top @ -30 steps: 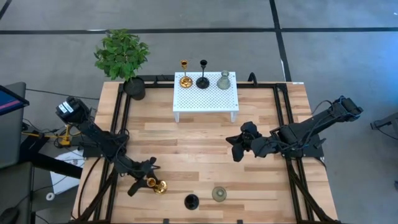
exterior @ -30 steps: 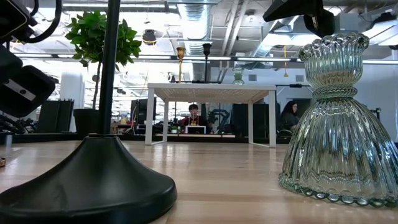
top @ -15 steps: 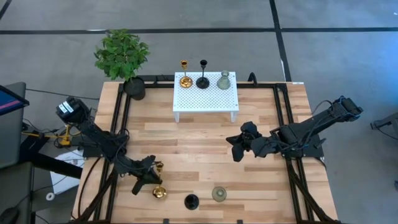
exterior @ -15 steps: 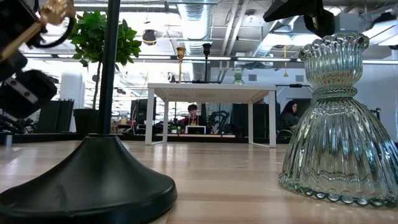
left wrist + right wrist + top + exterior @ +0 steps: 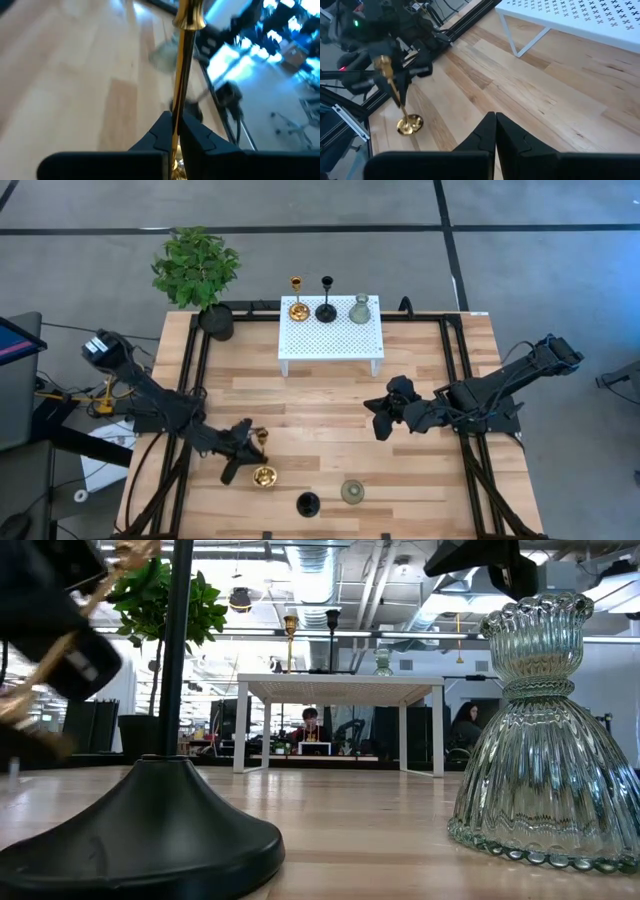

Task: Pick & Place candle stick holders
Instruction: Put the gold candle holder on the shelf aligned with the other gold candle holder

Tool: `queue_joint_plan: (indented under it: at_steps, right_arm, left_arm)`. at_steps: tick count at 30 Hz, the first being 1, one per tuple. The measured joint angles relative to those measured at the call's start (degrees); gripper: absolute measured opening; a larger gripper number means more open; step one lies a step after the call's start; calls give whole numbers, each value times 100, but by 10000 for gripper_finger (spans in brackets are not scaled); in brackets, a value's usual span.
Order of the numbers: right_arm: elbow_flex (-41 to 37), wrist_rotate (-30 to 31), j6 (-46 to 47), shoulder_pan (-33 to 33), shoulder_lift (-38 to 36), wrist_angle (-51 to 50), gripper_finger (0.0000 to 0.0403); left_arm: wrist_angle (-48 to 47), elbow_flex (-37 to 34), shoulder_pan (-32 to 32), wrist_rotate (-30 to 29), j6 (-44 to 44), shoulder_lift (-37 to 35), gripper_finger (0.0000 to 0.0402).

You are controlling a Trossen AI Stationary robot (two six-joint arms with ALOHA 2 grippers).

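Since a second ago: gold candle stick holder (image 5: pixel 262 472) no longer stands upright near the front-left of the table; it is off the wood, tilted, base low toward the table front, cup end up near the wrist. Left gripper (image 5: pixel 250 452) has carried it a little toward the table's middle. Left wrist view: both fingers pinch the thin gold stem (image 5: pixel 181 85), no gap visible between pads and stem.

Left arm (image 5: pixel 160 405) stretches low and diagonal from the left edge of the table (image 5: pixel 330 415) toward the front centre. Right gripper (image 5: pixel 386 412) hovers mid-table on the right side, fingers pressed together, holding nothing, same place as before.

Just beside the lifted piece, toward the front edge: black holder (image 5: pixel 308 503), then grey-green holder (image 5: pixel 352 492), both upright, apart from each other. Bare boards lie between the two grippers. White perforated stand (image 5: pixel 331 336) at the back edge carries a second gold holder (image 5: pixel 297 302), a second black holder (image 5: pixel 326 304) and a second grey-green holder (image 5: pixel 360 308) in a row along its far side; its near half is bare. Potted plant (image 5: pixel 197 272) at the back-left corner.
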Motion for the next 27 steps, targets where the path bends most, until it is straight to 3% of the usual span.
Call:
queue_joint_plan:
  at_steps: [6,14,22,27]
  right_arm:
    - [0,0,0,0,0,-39,0]
    - [0,54,0,0,0,-50,0]
    - [-57,150,0,0,1,-133,0]
    - [-120,149,2,0,2,-235,0]
  left_arm:
    - [-737,301,555,128,637,-1069,14]
    - [-3783,1962,1410,99,1354,-1372,14]
    - [-3868,2824,2804,40,2496,-1327,14]
    - [-3880,3100,3751,40,2590,-945,14]
